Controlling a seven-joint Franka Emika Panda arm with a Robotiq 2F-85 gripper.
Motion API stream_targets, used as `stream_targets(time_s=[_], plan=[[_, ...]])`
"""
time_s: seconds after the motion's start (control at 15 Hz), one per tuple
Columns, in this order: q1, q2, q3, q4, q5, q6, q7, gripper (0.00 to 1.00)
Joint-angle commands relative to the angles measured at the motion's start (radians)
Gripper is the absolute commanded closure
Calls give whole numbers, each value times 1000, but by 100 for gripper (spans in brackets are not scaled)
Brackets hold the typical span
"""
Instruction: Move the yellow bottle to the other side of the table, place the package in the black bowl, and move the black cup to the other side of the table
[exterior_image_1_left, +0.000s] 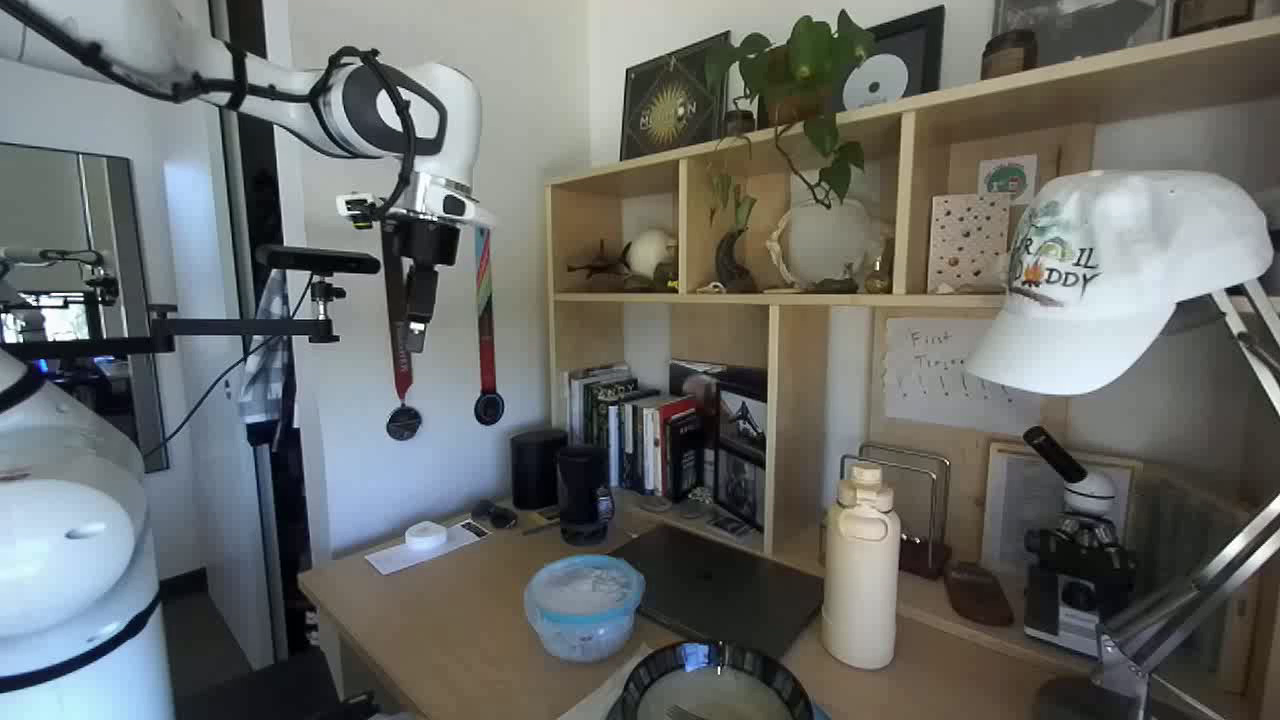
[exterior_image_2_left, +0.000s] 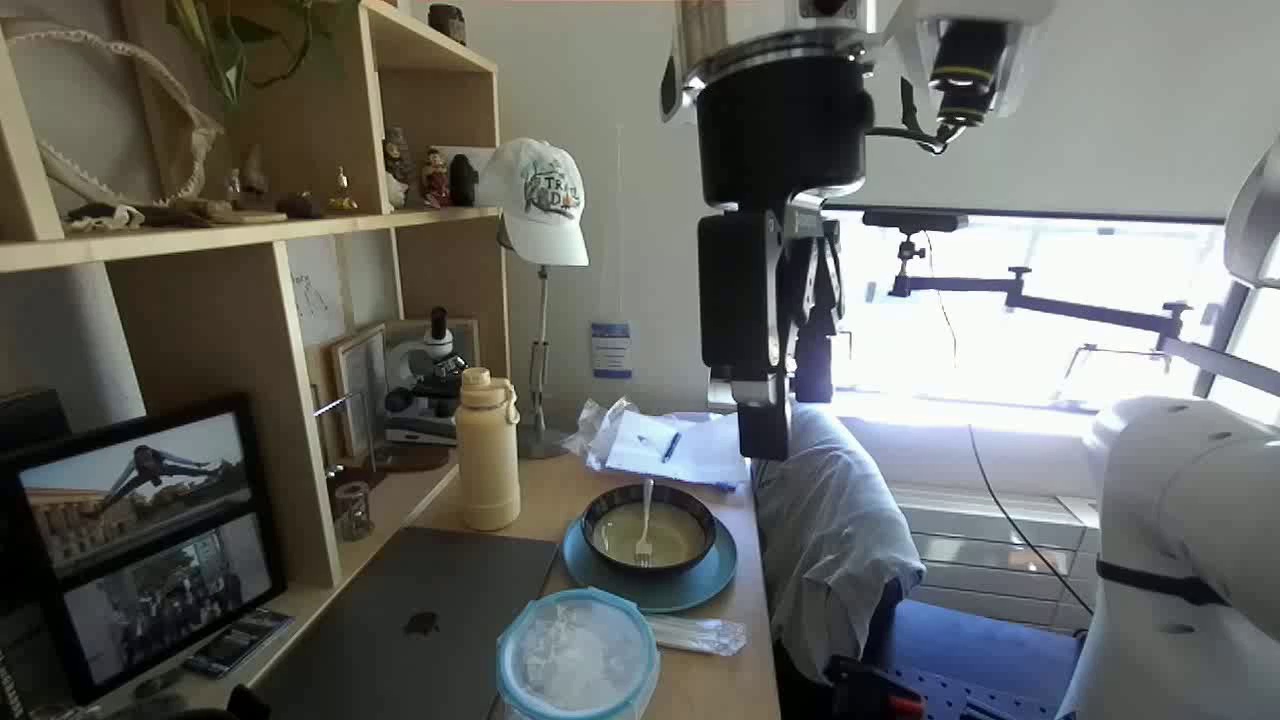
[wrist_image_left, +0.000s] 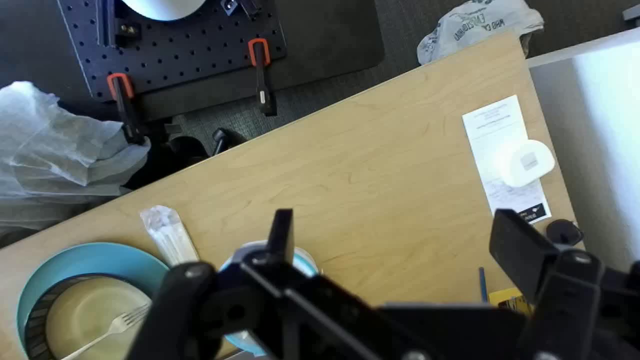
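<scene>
The tall yellow bottle (exterior_image_1_left: 862, 580) stands upright beside a laptop, and both exterior views show it. A wide black bowl (exterior_image_2_left: 597, 545) with a fork in it rests on a blue plate. Beside the plate lies the package (exterior_image_2_left: 700, 635), a clear wrapper around white sticks; it also shows in the wrist view. The black cup (exterior_image_1_left: 583, 490) stands upright at the back of the table, near the books. High above the table, my gripper (wrist_image_left: 395, 214) points down. Its fingers are spread wide with bare tabletop and the rim of the blue-lidded container seen between them, touching nothing.
A blue-lidded container (exterior_image_2_left: 578, 650) sits near the laptop (exterior_image_1_left: 715, 585). The shelf (exterior_image_1_left: 785, 430) rises along the table's back. A white case (wrist_image_left: 526, 164) lies on paper at one end. A lamp wearing a cap (exterior_image_1_left: 1120, 280) and a microscope (exterior_image_1_left: 1080, 560) stand beyond the bottle.
</scene>
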Motion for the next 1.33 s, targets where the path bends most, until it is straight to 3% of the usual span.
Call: stream_targets(time_s=[0.0, 0.53, 0.93, 1.27], plan=[[-10, 0, 7, 3, 3, -4, -4, 0], [-106, 93, -92, 19, -46, 32, -18, 0], [-160, 256, -190, 98, -73, 190, -83, 0], [-174, 420, -245, 234, -101, 309, -119, 0]])
